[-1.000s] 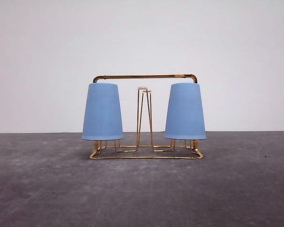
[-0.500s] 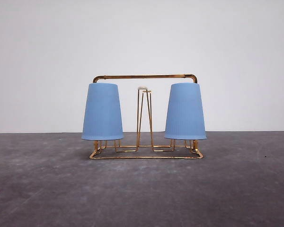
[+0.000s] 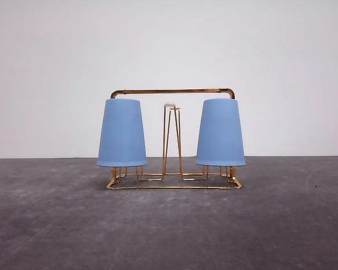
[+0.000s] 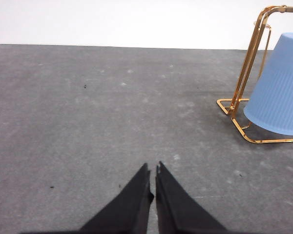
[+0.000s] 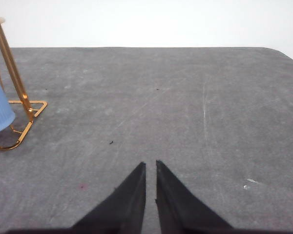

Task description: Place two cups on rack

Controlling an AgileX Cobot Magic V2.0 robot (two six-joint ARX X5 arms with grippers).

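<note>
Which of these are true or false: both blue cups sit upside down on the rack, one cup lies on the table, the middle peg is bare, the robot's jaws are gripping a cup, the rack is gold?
1. Both cups, left cup and right cup, sit upside down on the rack. True.
2. One cup lies on the table. False: both are on the rack, one at each end.
3. The middle peg is bare. True.
4. The robot's jaws are gripping a cup. False: the left gripper and right gripper are shut on nothing, away from the rack.
5. The rack is gold. True.
</note>
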